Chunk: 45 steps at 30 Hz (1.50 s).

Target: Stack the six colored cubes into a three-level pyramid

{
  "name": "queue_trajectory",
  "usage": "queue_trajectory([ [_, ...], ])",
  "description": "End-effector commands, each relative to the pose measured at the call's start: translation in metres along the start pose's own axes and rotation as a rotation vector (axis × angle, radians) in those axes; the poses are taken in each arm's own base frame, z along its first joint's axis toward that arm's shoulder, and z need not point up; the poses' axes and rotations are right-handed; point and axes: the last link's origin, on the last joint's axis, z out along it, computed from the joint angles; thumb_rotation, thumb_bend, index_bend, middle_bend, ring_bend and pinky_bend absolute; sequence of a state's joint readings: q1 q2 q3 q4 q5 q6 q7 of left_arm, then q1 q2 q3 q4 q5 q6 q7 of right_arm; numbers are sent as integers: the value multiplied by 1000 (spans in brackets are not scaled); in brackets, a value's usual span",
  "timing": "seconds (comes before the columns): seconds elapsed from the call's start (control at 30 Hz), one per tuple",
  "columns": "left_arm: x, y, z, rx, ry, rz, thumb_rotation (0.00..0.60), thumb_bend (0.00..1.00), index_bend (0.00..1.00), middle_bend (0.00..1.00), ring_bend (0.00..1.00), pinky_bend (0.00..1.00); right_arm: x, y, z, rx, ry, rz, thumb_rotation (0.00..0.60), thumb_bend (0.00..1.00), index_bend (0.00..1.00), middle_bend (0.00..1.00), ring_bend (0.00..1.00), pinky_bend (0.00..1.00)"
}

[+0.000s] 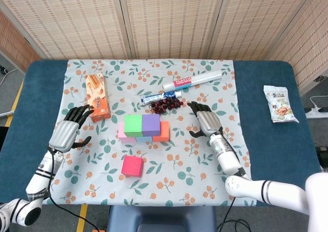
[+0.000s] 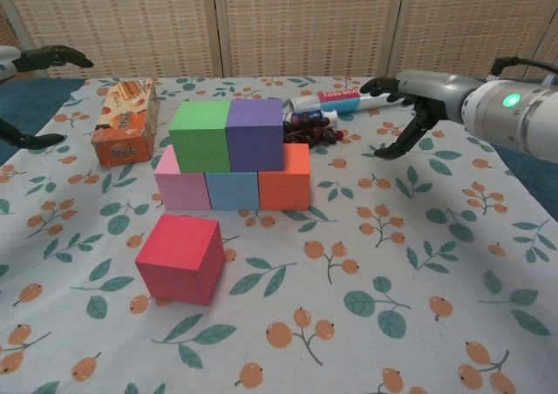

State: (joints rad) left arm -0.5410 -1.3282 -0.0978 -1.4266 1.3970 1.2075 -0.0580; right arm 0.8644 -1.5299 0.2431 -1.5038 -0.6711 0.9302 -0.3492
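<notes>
A pink cube [image 1: 125, 134], a blue cube [image 2: 232, 190] and an orange cube [image 1: 162, 132] form a row on the floral cloth. A green cube [image 1: 133, 124] and a purple cube [image 1: 151, 123] sit on top of them, side by side. A magenta cube [image 1: 132, 166] lies alone in front of the stack, also seen as magenta cube [image 2: 181, 257] in the chest view. My left hand [image 1: 68, 131] hovers open well left of the stack, holding nothing. My right hand [image 1: 205, 120] is open to the right of the orange cube, apart from it, fingers spread [image 2: 410, 98].
An orange snack box [image 1: 98, 96] stands left behind the stack. A blue tube [image 1: 160, 96], a rolled white-and-red package [image 1: 192, 80] and dark dried berries [image 1: 166, 104] lie behind the cubes. A nut packet [image 1: 280, 104] rests on the blue table [image 1: 266, 139] at far right.
</notes>
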Motion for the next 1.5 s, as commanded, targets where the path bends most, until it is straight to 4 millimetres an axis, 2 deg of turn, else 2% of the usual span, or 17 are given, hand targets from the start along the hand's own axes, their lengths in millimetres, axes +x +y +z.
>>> queue_trajectory([
  [0.03, 2, -1, -13, -12, 4, -8, 600, 312, 110, 0, 0, 65, -15, -13, 11, 16, -25, -7, 600, 86, 0, 0, 0, 0],
  [0.17, 2, -3, -21, -21, -2, -6, 600, 313, 111, 0, 0, 65, -28, -28, 22, 41, -28, -8, 600, 86, 0, 0, 0, 0],
  [0.37, 0, -4, -27, -29, -12, -4, 600, 312, 111, 0, 0, 66, -36, -41, 34, 58, -3, -8, 600, 86, 0, 0, 0, 0],
  [0.9, 1, -5, -32, -41, -4, 0, 600, 313, 111, 0, 0, 65, -43, -57, 49, 80, 15, 7, 600, 85, 0, 0, 0, 0],
  [1.1, 1, -6, -36, -50, -3, 7, 600, 312, 111, 0, 0, 65, -42, -52, 47, 71, 20, -19, 600, 86, 0, 0, 0, 0],
  [1.23, 2, -5, -40, -83, 23, 9, 600, 311, 151, 10, 0, 79, -30, -40, 37, 65, 36, -35, 600, 86, 0, 0, 0, 0],
  [1.3, 2, -4, -45, -114, 22, 22, 600, 310, 174, 38, 0, 110, -18, -33, 28, 64, 58, -31, 600, 86, 0, 0, 0, 0],
  [1.37, 3, 1, -51, -159, 8, 7, 600, 309, 217, 108, 32, 205, 3, -26, 16, 68, 104, -11, 600, 86, 0, 0, 0, 0],
  [1.5, 4, 12, -61, -281, -90, -82, 600, 309, 277, 203, 134, 300, 43, -9, -9, 70, 209, 14, 600, 86, 0, 0, 0, 0],
])
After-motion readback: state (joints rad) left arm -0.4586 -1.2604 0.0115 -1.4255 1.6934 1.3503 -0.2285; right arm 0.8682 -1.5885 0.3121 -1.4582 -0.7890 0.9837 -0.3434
